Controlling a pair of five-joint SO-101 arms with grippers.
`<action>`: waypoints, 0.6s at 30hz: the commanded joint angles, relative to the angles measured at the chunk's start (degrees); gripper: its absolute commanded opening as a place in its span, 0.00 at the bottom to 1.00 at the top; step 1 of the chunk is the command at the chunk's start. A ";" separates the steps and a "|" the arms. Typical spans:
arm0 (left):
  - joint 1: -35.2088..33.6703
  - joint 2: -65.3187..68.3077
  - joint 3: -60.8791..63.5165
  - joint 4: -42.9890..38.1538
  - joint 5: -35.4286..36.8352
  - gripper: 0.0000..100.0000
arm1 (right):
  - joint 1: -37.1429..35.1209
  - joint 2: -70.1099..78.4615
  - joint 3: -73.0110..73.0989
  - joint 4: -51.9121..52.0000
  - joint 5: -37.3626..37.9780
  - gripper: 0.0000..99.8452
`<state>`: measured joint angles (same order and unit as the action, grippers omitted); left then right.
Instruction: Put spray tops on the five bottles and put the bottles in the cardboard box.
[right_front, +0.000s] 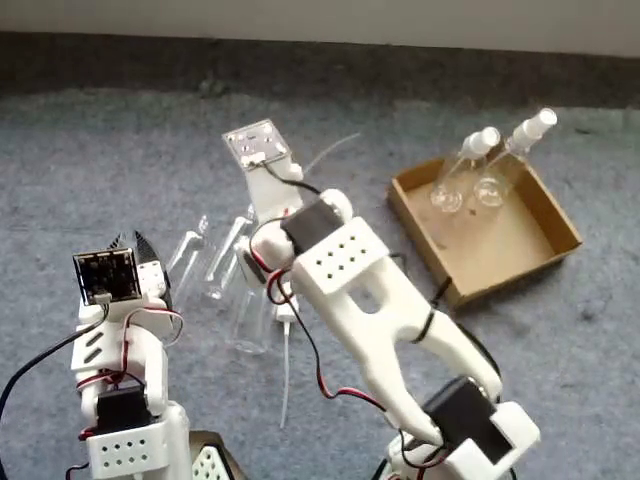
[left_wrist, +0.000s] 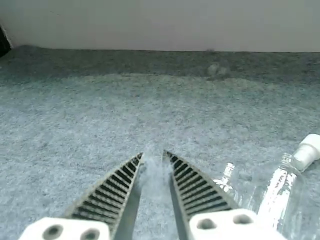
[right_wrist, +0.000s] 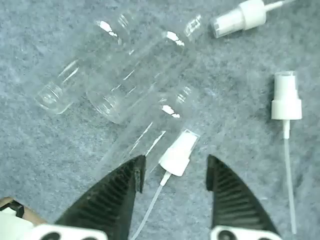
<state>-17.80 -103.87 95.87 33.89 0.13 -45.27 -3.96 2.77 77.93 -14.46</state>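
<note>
The right pincer (right_wrist: 175, 167) is held wide open and empty, low over a spray top (right_wrist: 177, 152) that is bracketed by its two jaws. The top is laid with its white head pointing away from the pincer and its thin tube trailing back between the jaws, so its long axis runs along the pincer's reach, not across it. It is set against or just beside an uncapped bottle (right_wrist: 145, 135) lying flat; which cannot be told. Two more bare bottles (right_wrist: 135, 75) are laid beyond it, with spare tops (right_wrist: 286, 100) near them. The left pincer (left_wrist: 152, 157) is parted only narrowly, nothing gripped, over bare tabletop (left_wrist: 100, 110) beside the bottles. The right arm is judged the nearer for the pick. Two capped bottles (right_front: 465, 165) are already leaned in the box (right_front: 560, 235), toward the tabletop's far right.
</note>
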 joint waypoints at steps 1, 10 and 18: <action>-0.66 -0.48 1.19 -1.23 -0.53 0.01 | -2.77 3.74 -7.34 3.38 -9.41 0.35; -0.66 -0.40 1.19 -1.23 -0.53 0.01 | -3.47 15.52 -11.56 2.95 -17.49 0.41; -0.66 -0.40 1.19 -1.23 -0.53 0.01 | -6.55 18.42 -13.67 2.95 -19.52 0.41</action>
<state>-17.80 -103.87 95.87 33.89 0.13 -49.58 15.56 -7.60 80.31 -33.27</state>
